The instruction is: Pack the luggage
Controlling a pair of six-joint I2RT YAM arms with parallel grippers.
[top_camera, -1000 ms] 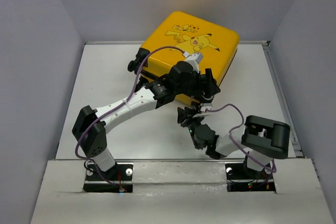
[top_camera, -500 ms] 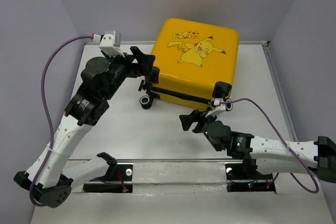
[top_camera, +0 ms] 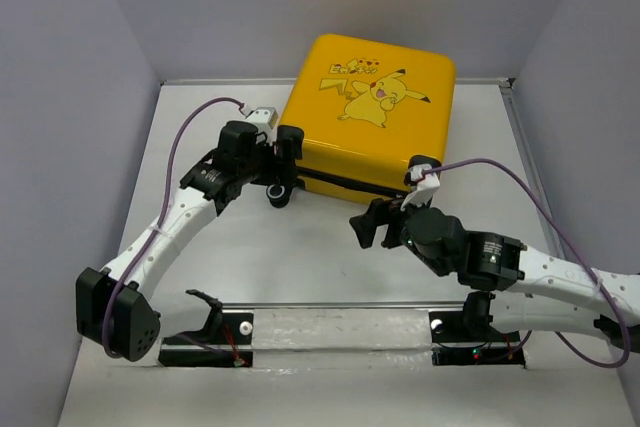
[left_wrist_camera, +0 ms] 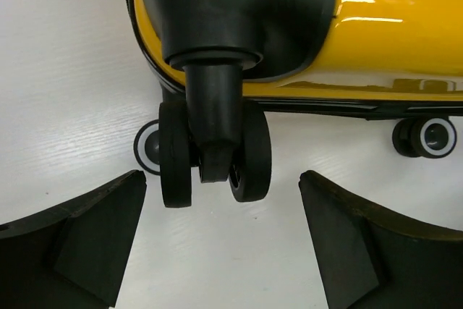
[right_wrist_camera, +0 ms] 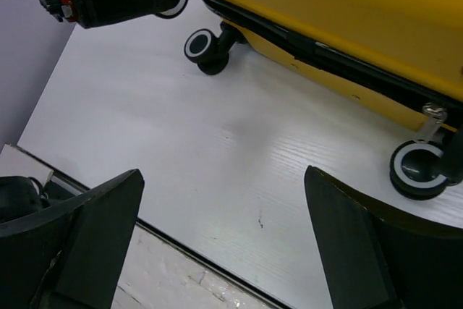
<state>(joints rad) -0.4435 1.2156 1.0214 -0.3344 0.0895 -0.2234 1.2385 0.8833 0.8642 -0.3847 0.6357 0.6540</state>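
The closed yellow luggage (top_camera: 375,112) lay upper centre on the worktop (top_camera: 300,257). The left gripper (left_wrist_camera: 221,244) gaped released facing a wheel (left_wrist_camera: 215,153). The right gripper (right_wrist_camera: 224,244) gaped empty at lower right.

The closed luggage (top_camera: 375,112) fills the far middle of the tabletop (top_camera: 300,252); bare surface lies open in front of it, between left tool (top_camera: 285,162) and right tool (top_camera: 372,222).
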